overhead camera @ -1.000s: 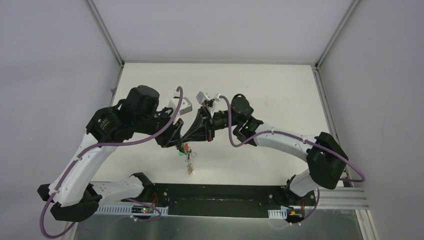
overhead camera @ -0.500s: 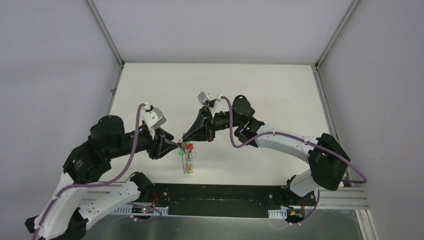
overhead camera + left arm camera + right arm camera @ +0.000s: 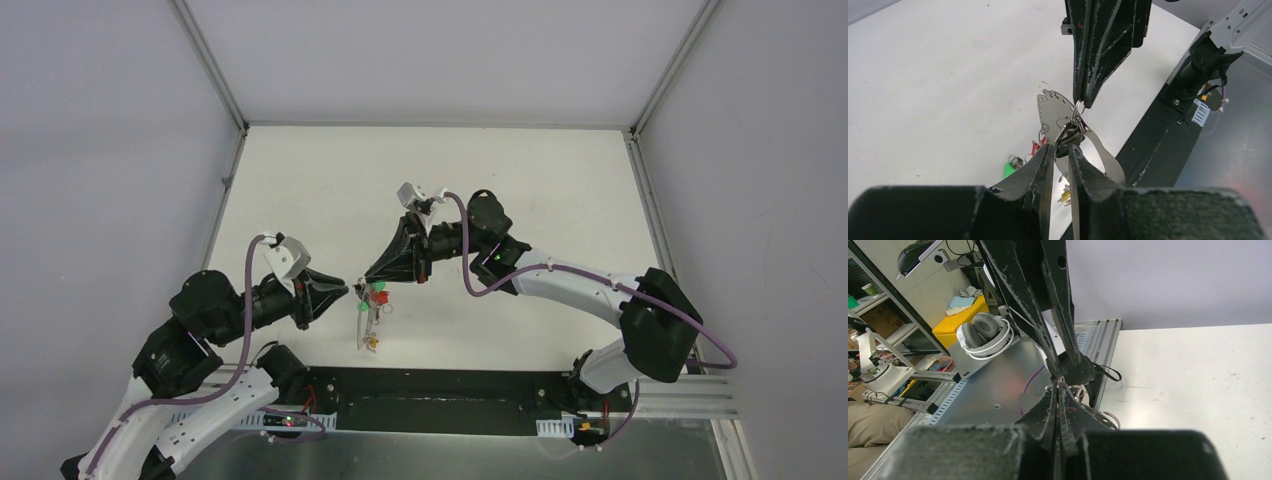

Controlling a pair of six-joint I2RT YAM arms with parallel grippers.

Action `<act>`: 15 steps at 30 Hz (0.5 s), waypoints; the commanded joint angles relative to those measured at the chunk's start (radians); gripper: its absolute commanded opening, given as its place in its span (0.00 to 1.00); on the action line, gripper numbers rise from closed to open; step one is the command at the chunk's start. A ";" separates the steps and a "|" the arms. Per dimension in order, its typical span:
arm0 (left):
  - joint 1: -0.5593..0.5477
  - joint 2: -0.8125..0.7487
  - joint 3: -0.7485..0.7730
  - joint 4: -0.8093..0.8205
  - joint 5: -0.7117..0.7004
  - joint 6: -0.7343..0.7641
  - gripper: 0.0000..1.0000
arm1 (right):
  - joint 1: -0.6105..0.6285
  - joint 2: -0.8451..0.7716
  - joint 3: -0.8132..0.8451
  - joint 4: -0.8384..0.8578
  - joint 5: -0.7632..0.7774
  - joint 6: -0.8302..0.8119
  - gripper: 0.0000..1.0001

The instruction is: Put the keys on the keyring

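Note:
My right gripper (image 3: 370, 283) is shut on the keyring (image 3: 1071, 120), a thin wire loop that pokes out past its tips (image 3: 1060, 381). It holds the loop above the white table. My left gripper (image 3: 345, 290) meets it from the left. Its fingertips (image 3: 1050, 150) close in on a flat silver tag just under the loop. A green-capped key (image 3: 1009, 169), a red cap (image 3: 1037, 146) and a yellow cap (image 3: 1065, 196) dangle below. Whether the tag sits on the loop is hidden by the tangle.
Two flat silver metal tags (image 3: 1052, 107) hang in the bunch beside the left fingers. The black base rail (image 3: 450, 385) runs along the near table edge just below the hanging keys. White walls close in the table on three sides.
The left arm has turned and shifted slightly to the left, its gripper opening and closing again at the bunch. The hanging keys swung slightly left. The right arm has held still.

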 commanded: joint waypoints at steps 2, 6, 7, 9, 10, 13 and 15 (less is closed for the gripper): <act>-0.002 0.032 -0.046 0.120 -0.035 -0.014 0.15 | 0.004 -0.059 0.009 0.080 0.016 -0.001 0.00; -0.003 0.061 -0.083 0.208 0.000 -0.026 0.11 | 0.004 -0.061 0.009 0.080 0.016 -0.002 0.00; -0.003 0.070 -0.090 0.225 0.009 -0.035 0.11 | 0.004 -0.061 0.009 0.080 0.016 -0.003 0.00; -0.003 0.088 -0.105 0.255 0.024 -0.058 0.10 | 0.004 -0.062 0.009 0.080 0.018 -0.002 0.00; -0.003 0.096 -0.114 0.267 0.032 -0.072 0.10 | 0.004 -0.062 0.008 0.081 0.019 -0.003 0.00; -0.003 0.104 -0.147 0.312 0.050 -0.127 0.10 | 0.004 -0.064 0.006 0.080 0.019 -0.004 0.00; -0.003 0.097 -0.169 0.329 0.057 -0.159 0.10 | 0.003 -0.068 0.002 0.080 0.016 -0.004 0.00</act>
